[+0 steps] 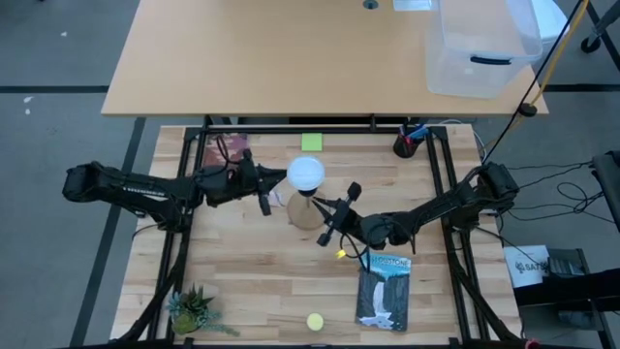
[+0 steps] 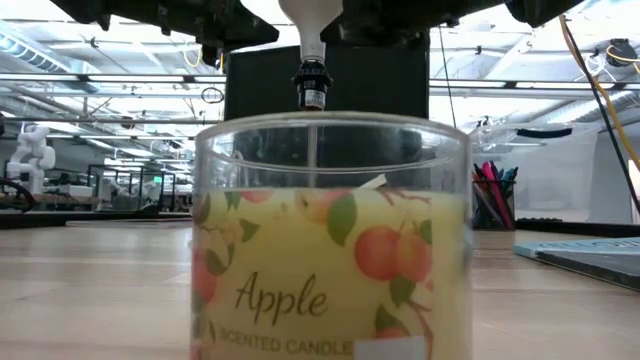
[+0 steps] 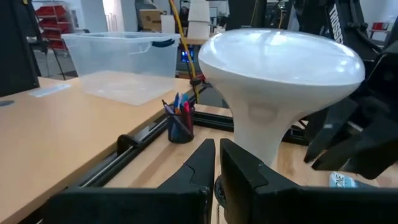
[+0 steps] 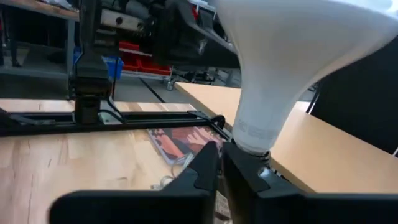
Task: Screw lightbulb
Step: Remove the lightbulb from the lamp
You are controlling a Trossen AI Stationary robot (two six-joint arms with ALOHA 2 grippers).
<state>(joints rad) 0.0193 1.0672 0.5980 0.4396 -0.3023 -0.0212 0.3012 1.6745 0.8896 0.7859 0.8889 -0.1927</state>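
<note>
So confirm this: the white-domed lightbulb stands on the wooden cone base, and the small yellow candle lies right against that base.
Not quite. The white-domed lightbulb does stand on the wooden cone base, but the small yellow candle lies well apart from it, near the table's front edge; the high view shows this.

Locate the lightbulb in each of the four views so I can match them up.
High view: the lightbulb sits at table centre, between both arms.
Low view: only its neck and screw base show, top centre, behind the candle jar.
Left wrist view: dome fills the upper right.
Right wrist view: dome and neck fill the upper right.
Shared landmark: the pen cup.
</note>
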